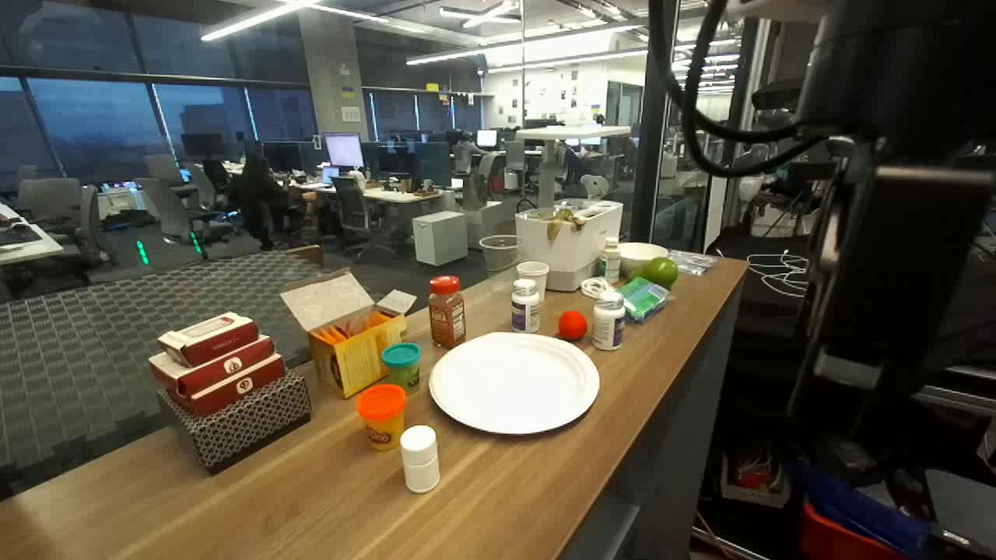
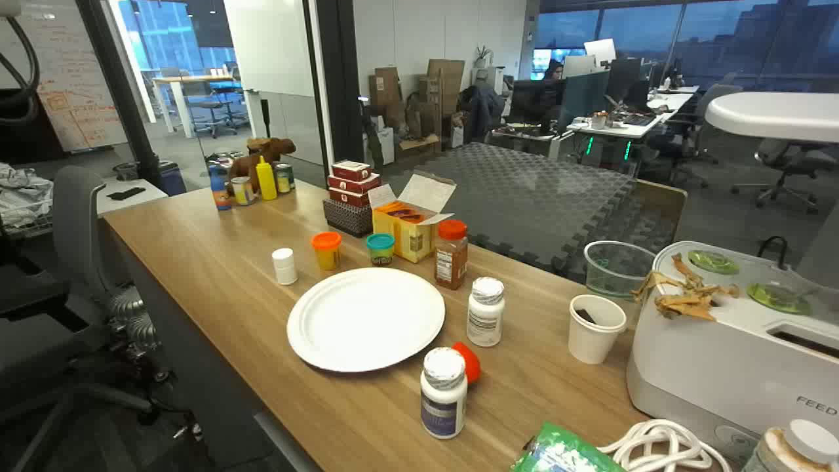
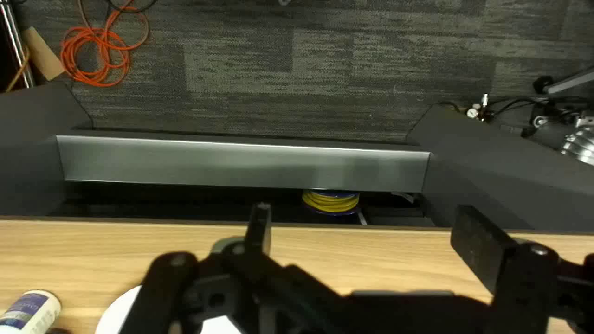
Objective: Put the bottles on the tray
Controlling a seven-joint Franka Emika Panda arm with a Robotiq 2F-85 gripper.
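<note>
Orange plastic first, perhaps: with nothing set on the plate (image 1: 513,381), probably time for a first pick. Working rightward as seen in an exterior view, come straight down on the orange tub (image 1: 381,422), left of the plate, and grip below the overhanging lid. Treat the green tub (image 1: 403,373), just beside the plate's left rim, likewise. Pinch the white bottle (image 1: 420,460), off the plate's near left, low on its smooth cylinder, for fear of tipping. Beyond the plate's far left, square up to the jar (image 1: 447,315), clear and squarish, with grainy red-brown contents under a red lid. Release each upright, well inside the plate's raised rim, probably paper-like and a little flexible. Behind the plate, approach the labelled bottle (image 1: 525,309), glossy and round-shouldered, with apparently crinkled film about the cap; past the plate's far right, avoid nudging the smooth red ball (image 1: 573,326), likely to roll, when reaching farther right for the matching bottle (image 1: 608,323). From the wrist view, note the gripper (image 3: 364,227): jaws wide apart, gripping nothing, with the plate partly hidden behind them.
</note>
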